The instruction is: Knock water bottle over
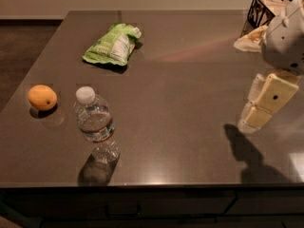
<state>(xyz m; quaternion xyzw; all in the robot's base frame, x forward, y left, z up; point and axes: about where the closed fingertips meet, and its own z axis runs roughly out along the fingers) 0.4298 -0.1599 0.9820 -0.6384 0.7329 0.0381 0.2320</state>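
Observation:
The water bottle (97,125) stands upright near the table's front left, clear and ribbed with a white cap and a thin red-edged label band. My gripper (254,112) hangs at the right side of the table, cream fingers pointing down-left well above the surface, far to the right of the bottle. It holds nothing.
An orange (42,97) lies just left of the bottle. A green snack bag (113,44) lies at the back left. A black wire basket (264,9) stands at the back right corner. The dark table's front edge (152,185) runs just below the bottle.

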